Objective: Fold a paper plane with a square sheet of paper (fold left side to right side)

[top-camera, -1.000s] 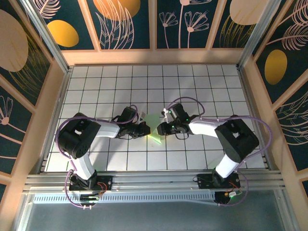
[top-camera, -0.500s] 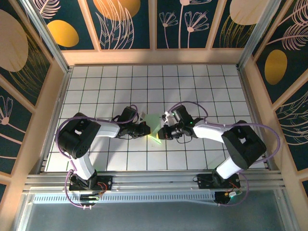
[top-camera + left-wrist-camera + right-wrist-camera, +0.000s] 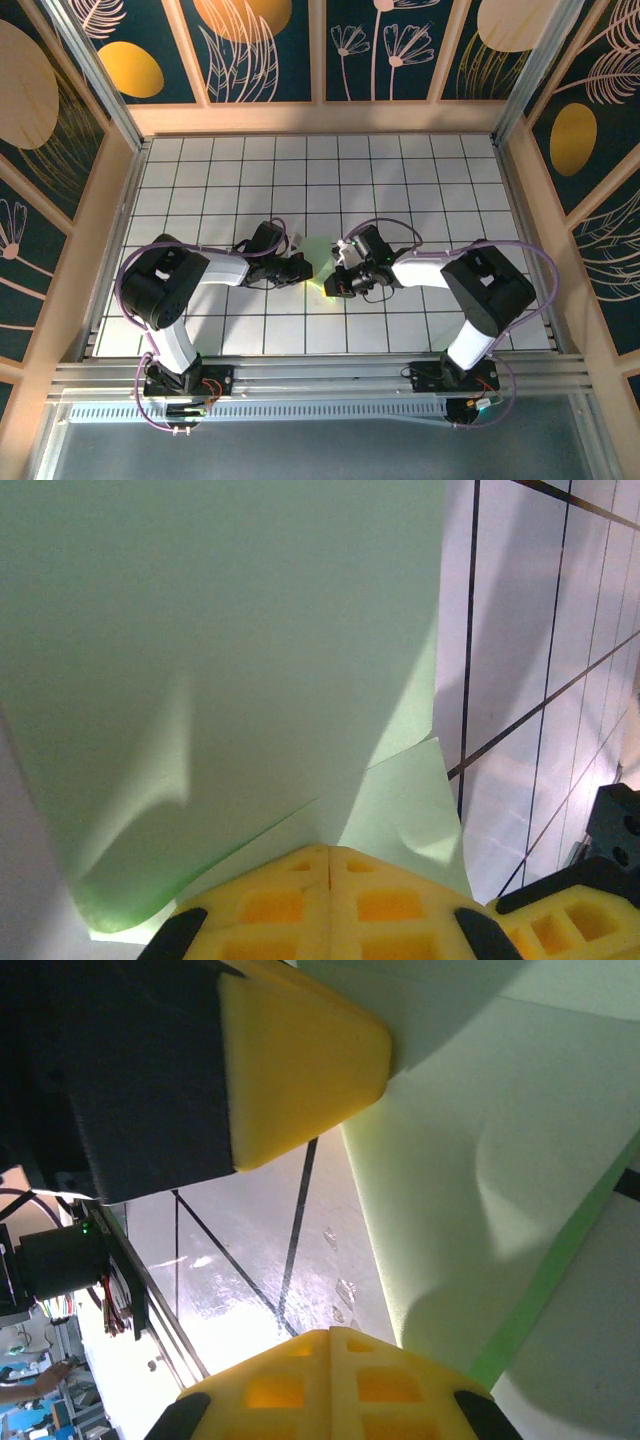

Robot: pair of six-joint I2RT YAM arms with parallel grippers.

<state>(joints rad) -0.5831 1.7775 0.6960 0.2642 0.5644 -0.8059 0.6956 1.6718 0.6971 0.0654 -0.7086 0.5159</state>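
Left fingers (image 3: 290,870) pinched shut on the green sheet (image 3: 220,650), which bows up ahead of their tips. Right fingers (image 3: 300,1355) also closed, paper just beside them — hold unclear. Risk: opposing pulls tear it or skew the crease.

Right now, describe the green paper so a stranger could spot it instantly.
Look at the white tiled table, then its middle, where the left claw and right claw nearly meet. The sheet of paper lies between their tips: thin, pale green and creased, the only flat green thing on the white tiles.
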